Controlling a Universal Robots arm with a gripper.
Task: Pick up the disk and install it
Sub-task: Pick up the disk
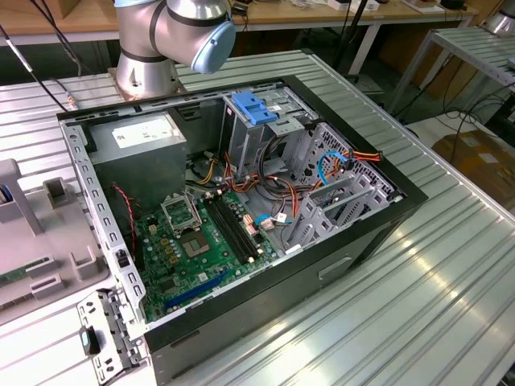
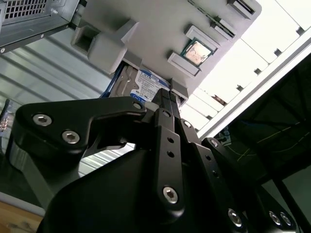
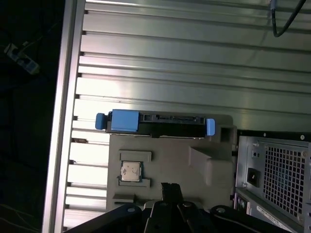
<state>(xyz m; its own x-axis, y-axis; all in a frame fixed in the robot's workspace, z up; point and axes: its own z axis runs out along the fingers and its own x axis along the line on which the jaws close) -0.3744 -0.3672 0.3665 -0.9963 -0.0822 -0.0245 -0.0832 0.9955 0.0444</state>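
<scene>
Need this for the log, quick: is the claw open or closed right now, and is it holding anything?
Claw: closed, holding nothing. The disk sits in the grey tray.

Place: robotics lab or workshop.
Bench: ribbed aluminium table (image 1: 434, 281).
Fixture: robot arm (image 1: 173, 32) mounted on the bench.
Workpiece: opened desktop computer case (image 1: 322, 301).
Background: wooden-topped desks (image 1: 322, 18).

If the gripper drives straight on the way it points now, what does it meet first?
Most likely the disk, held on edge in the grey tray; the gripper aims toward it. Depth is unclear, so it may touch the tray first.
</scene>
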